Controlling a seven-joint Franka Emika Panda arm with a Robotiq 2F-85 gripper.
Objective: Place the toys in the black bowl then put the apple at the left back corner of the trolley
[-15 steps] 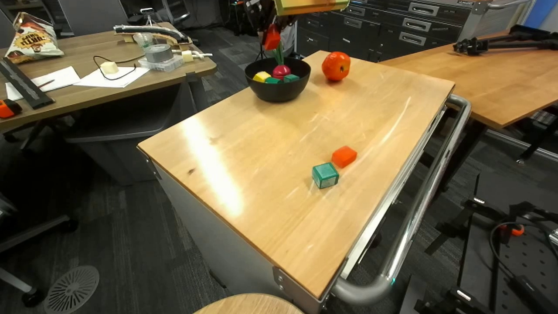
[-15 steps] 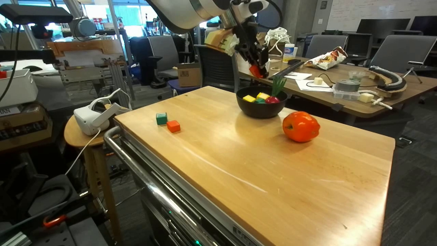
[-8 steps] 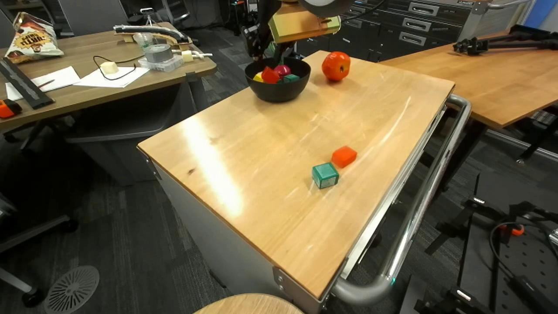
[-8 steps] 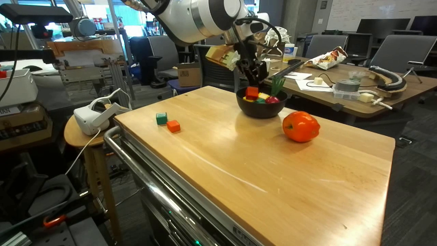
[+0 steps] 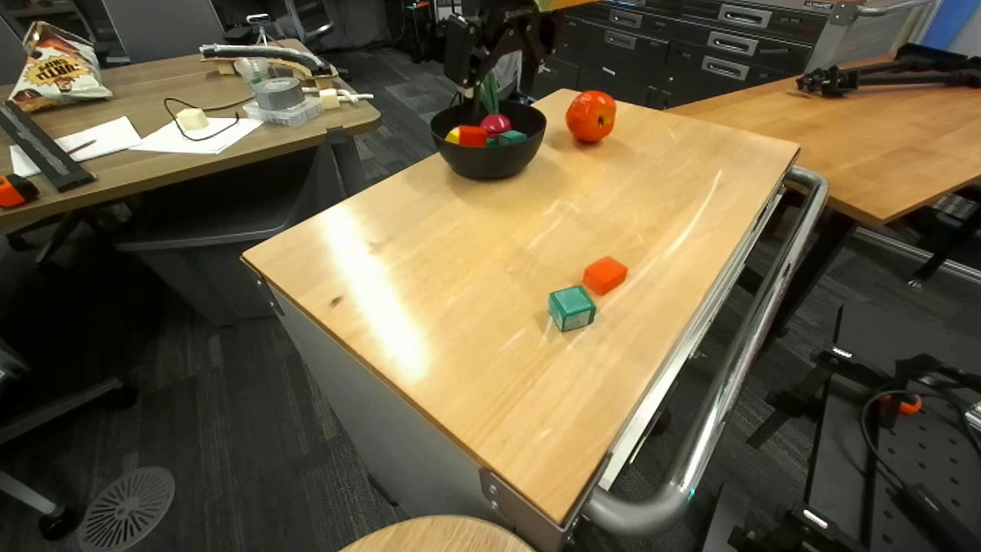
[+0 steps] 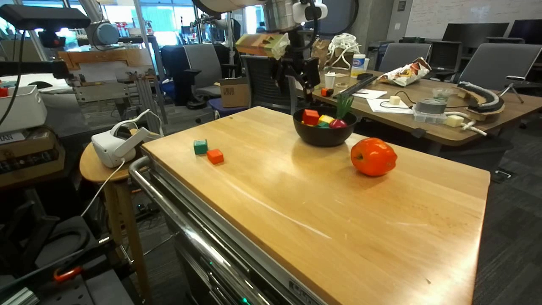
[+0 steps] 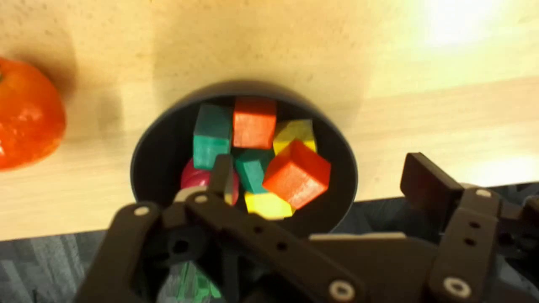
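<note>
Shining: red-orange apple [image 6: 373, 156] | in black bowl [image 6: 324, 136]: red, yellow, teal blocks [image 7: 252, 168] | fingers [image 7: 427, 181]: apart

In exterior view, trolley top [image 5: 490, 245] well lit, with long white glare near nine o'clock of frame. Rail handle [image 5: 724, 399] shines toward four o'clock; floor [image 5: 230, 414] dim. In exterior view also, windows [image 6: 164, 25] near eleven o'clock very bright, bluish; pale glare on trolley top toward four o'clock. Wrist view: trolley top burned white at two and three o'clock. Soft shadow beside black bowl [image 7: 162, 155] at its twelve o'clock, darker shadow beside apple [image 7: 29, 118] at its one o'clock. Gripper [image 7: 323, 174] close to lens, blurred.
</note>
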